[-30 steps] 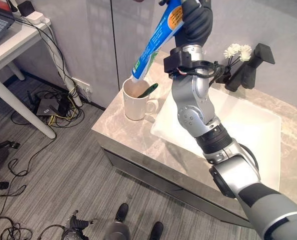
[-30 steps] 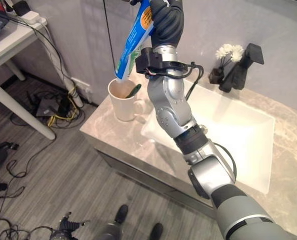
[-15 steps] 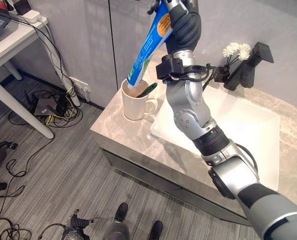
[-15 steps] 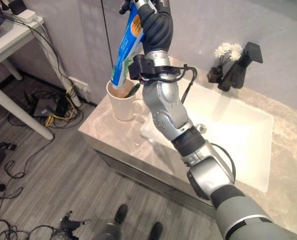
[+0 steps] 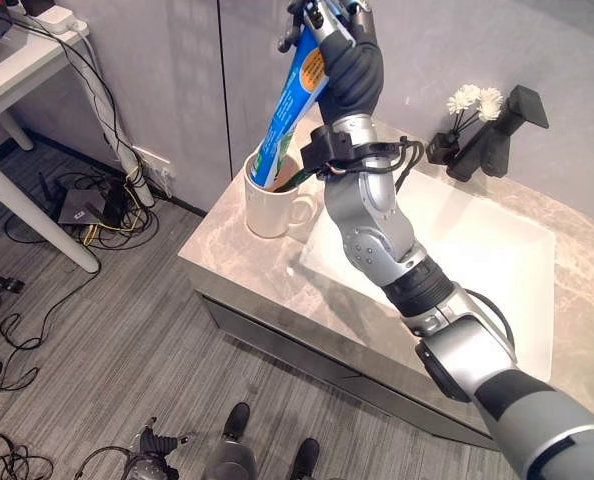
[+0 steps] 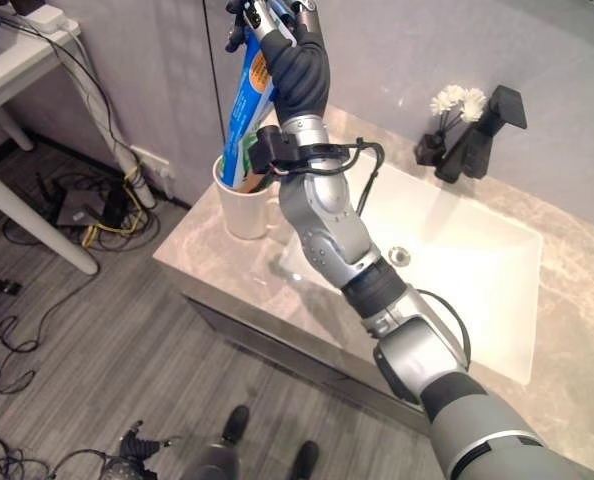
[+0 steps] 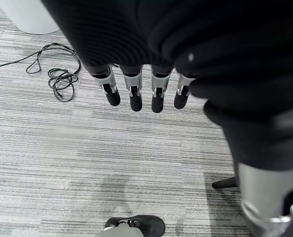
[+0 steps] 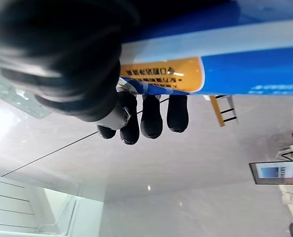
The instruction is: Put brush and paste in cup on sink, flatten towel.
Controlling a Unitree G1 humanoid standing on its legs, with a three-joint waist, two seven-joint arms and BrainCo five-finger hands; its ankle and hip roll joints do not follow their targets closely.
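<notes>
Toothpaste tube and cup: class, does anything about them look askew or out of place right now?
Yes: the toothpaste tube leans at a slant, lower end inside the white cup, upper end gripped by the right hand. A green toothbrush sits in the cup. Nothing looks spilled.

A black faucet (image 5: 499, 135) and white flowers (image 5: 474, 100) stand behind the basin.

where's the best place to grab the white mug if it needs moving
By the handle, coming from the basin side, where it sticks out. The mug stands upright, and its mouth is taken up by the toothpaste tube that the right hand holds, so a grip from above looks blocked.
</notes>
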